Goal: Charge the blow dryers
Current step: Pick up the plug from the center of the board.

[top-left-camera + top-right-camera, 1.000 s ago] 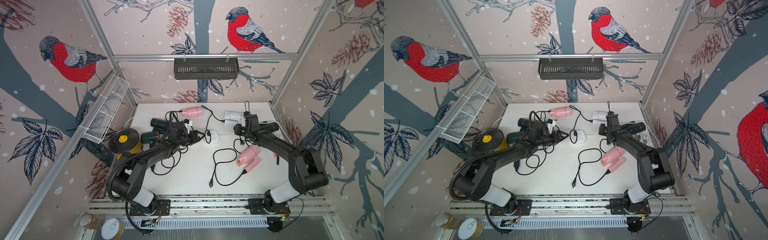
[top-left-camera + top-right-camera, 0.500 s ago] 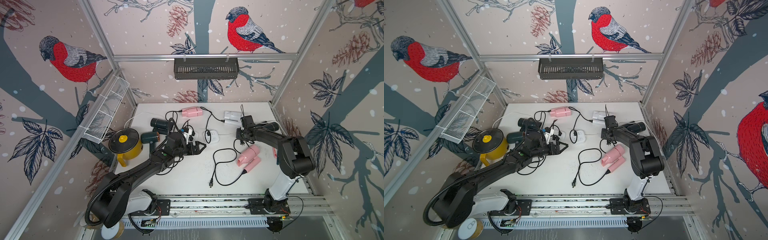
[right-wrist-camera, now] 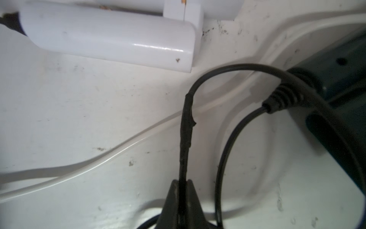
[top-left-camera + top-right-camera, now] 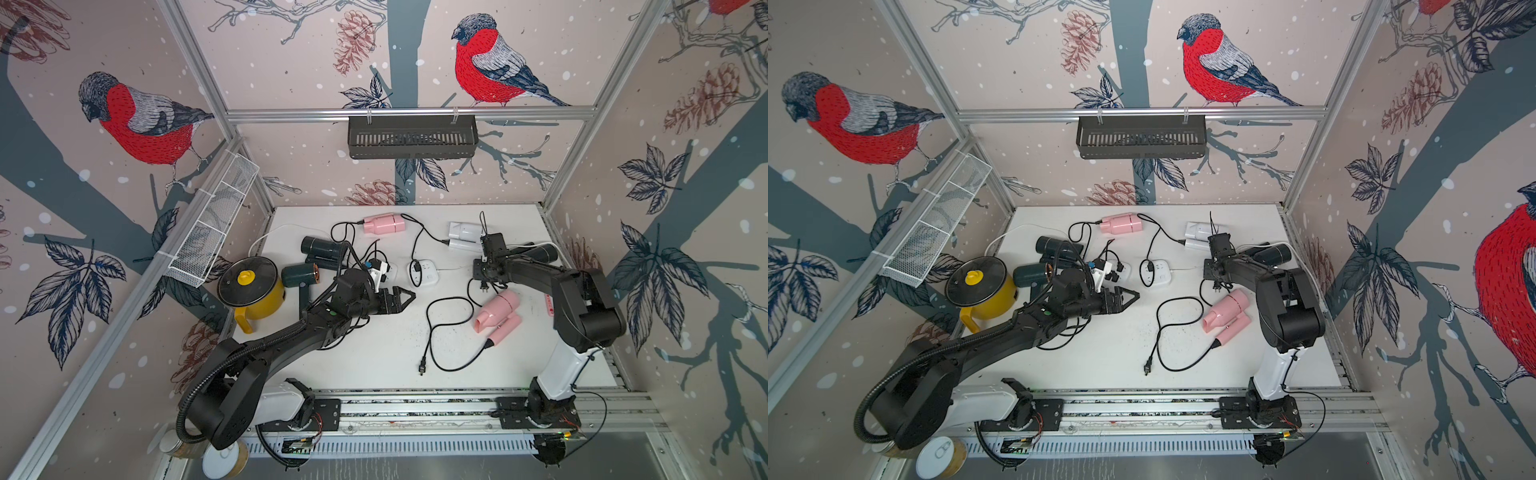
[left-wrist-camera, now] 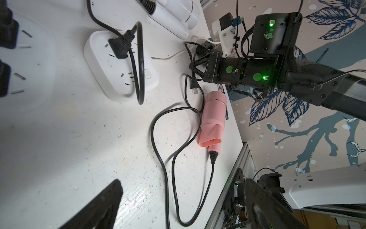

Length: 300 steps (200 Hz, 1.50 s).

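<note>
The right gripper is clamped on a black cord beside the white blow dryer. The left gripper is spread wide and empty over the counter.

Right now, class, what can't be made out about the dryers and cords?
Black dryer: both top views, mostly behind the right arm.
Cord in the right end effector: right wrist view, plug end outside the frame.
Left power strip: top views, sockets behind the left arm.
</note>
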{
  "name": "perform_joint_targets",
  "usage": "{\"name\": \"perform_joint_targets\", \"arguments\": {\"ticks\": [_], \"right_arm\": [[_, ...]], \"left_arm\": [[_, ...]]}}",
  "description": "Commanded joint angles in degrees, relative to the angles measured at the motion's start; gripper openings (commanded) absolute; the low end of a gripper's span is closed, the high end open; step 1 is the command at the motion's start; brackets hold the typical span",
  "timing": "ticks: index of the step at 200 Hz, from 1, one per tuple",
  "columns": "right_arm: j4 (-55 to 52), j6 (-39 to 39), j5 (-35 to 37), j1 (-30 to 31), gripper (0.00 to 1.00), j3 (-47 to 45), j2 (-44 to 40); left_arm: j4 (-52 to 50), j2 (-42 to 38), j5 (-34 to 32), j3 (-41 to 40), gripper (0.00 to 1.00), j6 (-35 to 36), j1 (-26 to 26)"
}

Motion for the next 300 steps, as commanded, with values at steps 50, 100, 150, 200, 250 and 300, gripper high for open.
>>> {"name": "perform_joint_targets", "arguments": {"ticks": [50,100,150,200,250,300], "right_arm": [[11.35,1.82,-17.1,0.24,0.04,-5.93,-15.67],[25.28,12.93,-33.96,2.45,0.04,-14.71,-26.64],[35.13,20.32,-41.0,7.69,0.04,-18.95,-32.93],[40.96,25.97,-44.9,8.52,0.05,-20.82,-34.61],[47.57,31.7,-49.91,8.68,0.06,-22.12,-34.38],[52.76,36.69,-53.83,8.53,0.06,-22.7,-34.53]], "left_arm": [[12.42,2.39,3.84,-0.29,0.84,-3.63,-1.04],[23.16,8.44,5.46,1.73,0.79,-6.42,-3.35],[32.38,15.95,7.11,6.51,0.77,-9.23,-5.95],[37.03,17.77,7.64,8.22,0.76,-9.53,-7.17],[45.3,19.45,10.65,8.72,0.75,-11.63,-7.51],[53.39,20.86,15.21,9.52,0.66,-16.84,-7.51]]}}
